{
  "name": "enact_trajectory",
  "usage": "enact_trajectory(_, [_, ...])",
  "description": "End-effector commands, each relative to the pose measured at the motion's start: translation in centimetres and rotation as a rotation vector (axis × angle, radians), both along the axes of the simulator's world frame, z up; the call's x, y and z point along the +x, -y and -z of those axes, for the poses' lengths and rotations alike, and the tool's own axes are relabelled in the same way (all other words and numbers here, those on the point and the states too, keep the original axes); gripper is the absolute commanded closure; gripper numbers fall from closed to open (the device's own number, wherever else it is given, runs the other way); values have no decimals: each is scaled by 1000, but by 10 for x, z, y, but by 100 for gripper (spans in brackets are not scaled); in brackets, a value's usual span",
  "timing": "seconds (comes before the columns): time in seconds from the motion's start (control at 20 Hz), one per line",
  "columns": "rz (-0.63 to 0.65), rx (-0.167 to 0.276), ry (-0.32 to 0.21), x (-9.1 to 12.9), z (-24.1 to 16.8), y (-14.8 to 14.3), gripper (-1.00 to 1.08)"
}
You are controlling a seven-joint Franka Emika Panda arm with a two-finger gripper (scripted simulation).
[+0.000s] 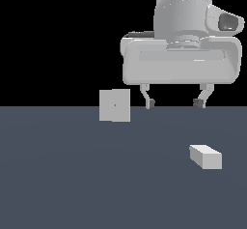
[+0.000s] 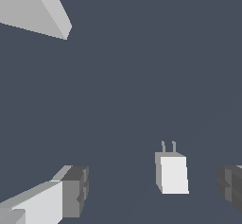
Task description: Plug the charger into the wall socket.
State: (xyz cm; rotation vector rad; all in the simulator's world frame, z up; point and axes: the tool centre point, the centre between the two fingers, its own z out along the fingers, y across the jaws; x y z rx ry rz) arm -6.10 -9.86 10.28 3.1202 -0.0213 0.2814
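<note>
The charger (image 1: pixel 206 156) is a small off-white oblong block lying on the dark floor at the exterior view's right. In the wrist view the charger (image 2: pixel 172 174) shows two thin prongs at one end. The wall socket (image 1: pixel 115 105) is a flat upright light-grey square plate with a tiny centre dot, at the exterior view's left; its corner shows in the wrist view (image 2: pixel 35 8). My gripper (image 1: pixel 174 103) is open and empty, hanging above the floor, behind and above the charger. In the wrist view the charger lies between the two fingertips (image 2: pixel 75 190), nearer the other one.
The dark blue-grey floor (image 1: pixel 72 175) spreads across the lower half of the exterior view. The background above it is black.
</note>
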Motion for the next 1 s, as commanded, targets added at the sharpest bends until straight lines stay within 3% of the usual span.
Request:
enact_trajectory(0.0, [4,-1,18,-7,10,11,-92])
enact_trajectory(0.45, [12,3,59,-22,35,37,-92])
enact_trajectory(0.95, [14,5,66,-24,41,42,-92])
